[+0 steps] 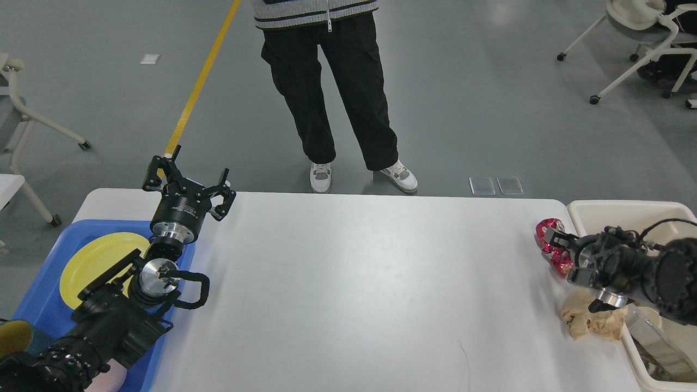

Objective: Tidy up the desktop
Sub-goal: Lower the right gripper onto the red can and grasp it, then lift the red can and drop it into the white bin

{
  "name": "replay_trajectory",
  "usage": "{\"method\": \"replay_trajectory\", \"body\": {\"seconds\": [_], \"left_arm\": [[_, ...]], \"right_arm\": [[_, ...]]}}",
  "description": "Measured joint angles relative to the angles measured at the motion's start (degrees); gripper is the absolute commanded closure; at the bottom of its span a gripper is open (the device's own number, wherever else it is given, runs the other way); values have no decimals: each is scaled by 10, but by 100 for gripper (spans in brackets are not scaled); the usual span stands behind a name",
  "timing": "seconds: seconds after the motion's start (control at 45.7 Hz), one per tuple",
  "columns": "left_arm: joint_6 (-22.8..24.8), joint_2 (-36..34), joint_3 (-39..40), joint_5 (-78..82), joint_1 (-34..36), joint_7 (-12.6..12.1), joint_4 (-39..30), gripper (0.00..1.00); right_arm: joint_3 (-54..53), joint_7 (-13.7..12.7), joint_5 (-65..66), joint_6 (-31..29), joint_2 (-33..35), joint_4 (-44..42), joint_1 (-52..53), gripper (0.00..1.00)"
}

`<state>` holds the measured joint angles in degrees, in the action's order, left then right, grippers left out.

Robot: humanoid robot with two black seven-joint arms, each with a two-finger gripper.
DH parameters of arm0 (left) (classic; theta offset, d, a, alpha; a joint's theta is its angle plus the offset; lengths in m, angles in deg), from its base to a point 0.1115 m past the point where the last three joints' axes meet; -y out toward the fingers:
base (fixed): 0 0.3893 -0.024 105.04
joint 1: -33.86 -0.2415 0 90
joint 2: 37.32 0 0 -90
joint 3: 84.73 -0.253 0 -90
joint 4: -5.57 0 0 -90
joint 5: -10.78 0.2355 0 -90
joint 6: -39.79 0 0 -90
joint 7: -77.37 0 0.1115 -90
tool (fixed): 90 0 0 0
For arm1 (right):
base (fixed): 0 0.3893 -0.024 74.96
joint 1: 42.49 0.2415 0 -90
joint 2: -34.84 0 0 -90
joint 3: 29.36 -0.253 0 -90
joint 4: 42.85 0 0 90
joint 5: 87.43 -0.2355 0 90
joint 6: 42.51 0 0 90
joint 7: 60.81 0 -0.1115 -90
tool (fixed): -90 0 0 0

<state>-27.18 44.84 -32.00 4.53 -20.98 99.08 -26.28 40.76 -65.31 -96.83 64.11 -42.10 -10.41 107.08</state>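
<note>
The white desktop [354, 283] fills the middle of the head view. A crumpled red shiny wrapper [549, 227] lies at its far right edge. My right gripper [556, 246] reaches in from the right and is open near this wrapper, low over the table. A crumpled brown paper ball [591, 322] lies on the desktop just below the right arm. My left gripper [189, 181] is open and empty, raised over the far left corner, above the blue tray's far edge.
A blue tray [49, 283] with a yellow plate [95, 261] sits at the left under my left arm. A beige bin [626, 209] stands beside the right edge with clear plastic in it. A person [337, 98] stands behind the table's far edge.
</note>
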Motion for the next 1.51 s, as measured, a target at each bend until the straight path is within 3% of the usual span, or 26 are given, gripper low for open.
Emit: {"method": "replay_trajectory", "body": {"seconds": [0.131, 0.284, 0.437, 0.656, 0.875, 0.962, 1.509], "left_arm": [[0, 0, 0, 0, 0, 0, 0, 1], [0, 0, 0, 0, 0, 0, 0, 1], [0, 0, 0, 0, 0, 0, 0, 1], [0, 0, 0, 0, 0, 0, 0, 1], [0, 0, 0, 0, 0, 0, 0, 1], [0, 0, 0, 0, 0, 0, 0, 1], [0, 0, 0, 0, 0, 0, 0, 0]], "right_arm": [[-2, 2, -1, 1, -13, -79, -52, 0], [-8, 3, -6, 1, -23, -100, -74, 0], [-15, 3, -11, 1, -32, -104, -88, 14], [-16, 2, -15, -2, -36, -116, -101, 27], [-23, 0, -22, -6, -36, -130, -110, 66], [-24, -2, -23, -12, -36, -132, -112, 100], [-19, -7, -23, -8, -36, -129, -108, 100]]}}
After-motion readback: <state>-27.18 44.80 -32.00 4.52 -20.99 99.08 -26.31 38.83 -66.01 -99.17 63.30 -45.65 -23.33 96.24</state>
